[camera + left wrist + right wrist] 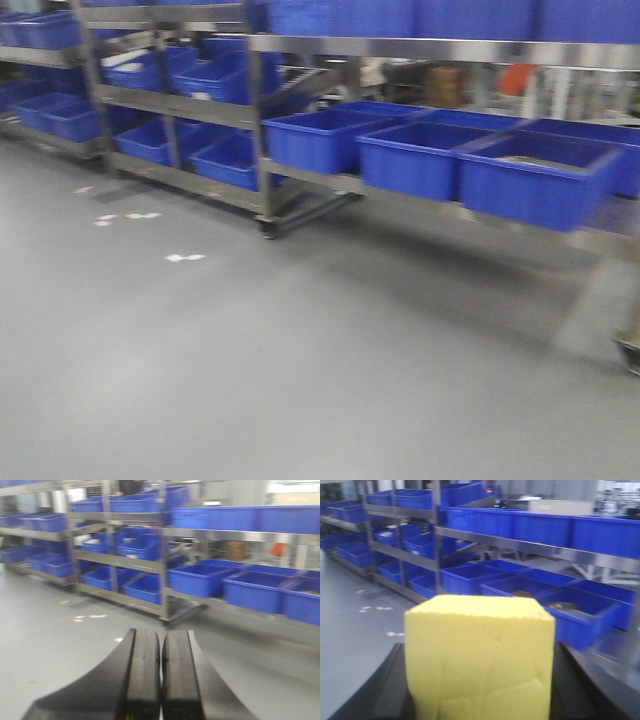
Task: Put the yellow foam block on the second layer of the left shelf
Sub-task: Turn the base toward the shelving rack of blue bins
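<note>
Between the black fingers of the right gripper (480,692) sits the bright yellow, matte foam cube (480,630), clamped from both sides and carried clear of any surface. It fills the lower middle of the right wrist view. The left gripper (161,641) has its two curved black jaws pressed together with nothing between them. Beyond both lie the bare grey floor (300,380), a few white scraps (185,258) and the steel racks (262,130) of blue plastic bins (415,155), all well apart from the arms. The step in hand looks like transport: the block is grasped but not yet at a shelf. The next move calls for closing on the left-hand rack, then lifting the right arm to its second tier and finding a free spot. I count one block, two grippers and at least two racks. The bins are too blurred to total, though three front the nearest tier.
</note>
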Motion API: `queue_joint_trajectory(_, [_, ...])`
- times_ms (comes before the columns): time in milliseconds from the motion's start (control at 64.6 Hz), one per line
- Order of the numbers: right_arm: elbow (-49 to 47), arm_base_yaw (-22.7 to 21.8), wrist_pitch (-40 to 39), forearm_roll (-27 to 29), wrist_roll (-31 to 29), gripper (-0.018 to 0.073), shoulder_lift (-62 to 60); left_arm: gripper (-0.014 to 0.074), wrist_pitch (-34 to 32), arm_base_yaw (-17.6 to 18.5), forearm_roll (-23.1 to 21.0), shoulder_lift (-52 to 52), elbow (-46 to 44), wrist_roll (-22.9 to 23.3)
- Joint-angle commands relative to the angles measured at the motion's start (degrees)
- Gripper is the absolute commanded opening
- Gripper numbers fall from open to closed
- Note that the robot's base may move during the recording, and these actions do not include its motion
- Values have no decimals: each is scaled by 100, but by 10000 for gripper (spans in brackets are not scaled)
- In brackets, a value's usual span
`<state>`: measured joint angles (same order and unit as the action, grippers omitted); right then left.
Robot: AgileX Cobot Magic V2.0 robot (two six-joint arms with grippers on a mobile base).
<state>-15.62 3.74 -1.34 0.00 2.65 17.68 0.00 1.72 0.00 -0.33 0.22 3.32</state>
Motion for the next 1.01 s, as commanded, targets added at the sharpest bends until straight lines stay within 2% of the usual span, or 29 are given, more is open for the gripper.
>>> queue_joint_trajectory(0, [-153,-32,-554,0,-47,438,46,124,-465,-1,-32,-118,154,19])
queue_joint_trajectory(991, [-153,-32,-554,0,-47,438,46,124,-465,-1,0,-118,154,19])
